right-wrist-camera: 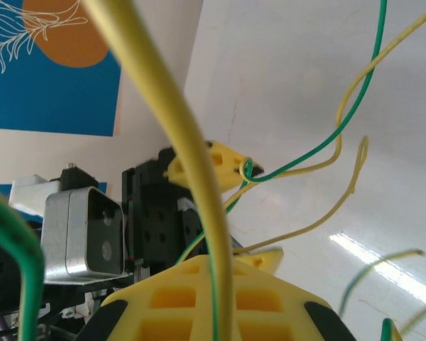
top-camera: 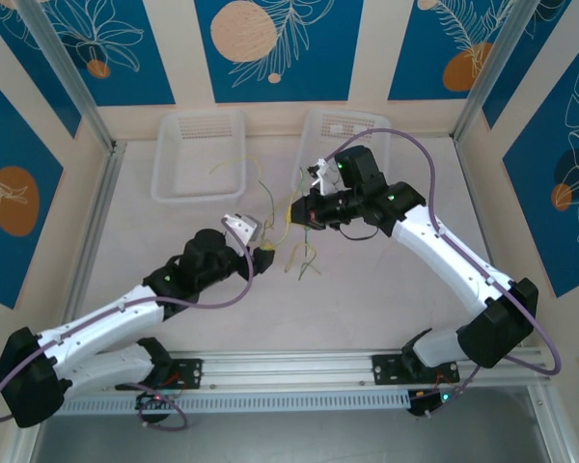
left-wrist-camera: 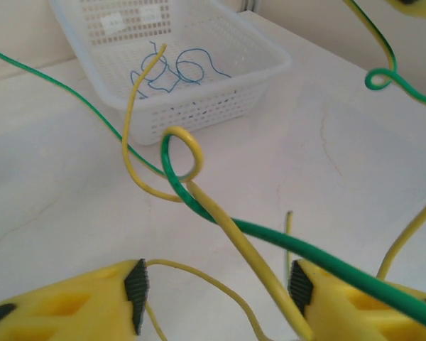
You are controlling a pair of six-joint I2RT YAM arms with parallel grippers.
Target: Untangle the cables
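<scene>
Left gripper [left-wrist-camera: 216,295]: the yellow fingers stand partly open and clamp nothing. 2 strands pass through the gap. The thin yellow wire [left-wrist-camera: 227,234] runs up the middle and touches neither pad. The thin green wire [left-wrist-camera: 319,259] lies across the top of the right-hand finger.

Just ahead of the jaws, the yellow wire's long axis heads forward and slightly left and ends in a small closed curl [left-wrist-camera: 183,150]. The green wire hooks through that curl, then runs far left over the pale table [left-wrist-camera: 326,142]. I judge the next move turns on this 1 crossing. It sits straight ahead of the left jaws and near them, so the left arm is the closer one.

Beyond, the right gripper [top-camera: 299,207] is closed. A yellow strand [right-wrist-camera: 163,128] runs into the seam of its fingers, so I read it as pinched there. I cannot tell whether it is the same wire. The tangled cables [top-camera: 299,253] hang between the 2 grippers.

Farthest: a white perforated plastic basket [left-wrist-camera: 270,67] with loose blue wires [left-wrist-camera: 174,74] inside, apart from the tangle.
</scene>
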